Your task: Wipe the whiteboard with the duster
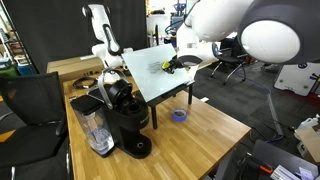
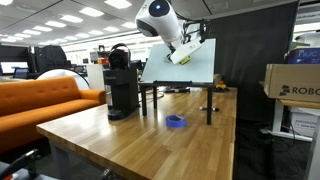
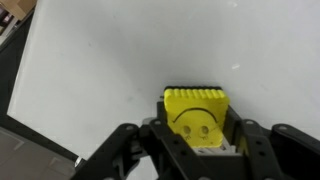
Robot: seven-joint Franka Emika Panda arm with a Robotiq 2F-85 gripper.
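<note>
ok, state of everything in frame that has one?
gripper: shut on the duster
duster: held between the fingers, at the whiteboard face; contact unclear
whiteboard: tilted on its stand, on the table
blue tape roll: lying flat on the table, free
coffee maker: upright

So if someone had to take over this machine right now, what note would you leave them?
Pincer: shut on the duster, the yellow block in its grip.
Duster: at the tilted whiteboard, near its middle in an exterior view.
Done: duster picked up and brought to the board.
Left: the wiping strokes; how much is already wiped cannot be told.
</note>
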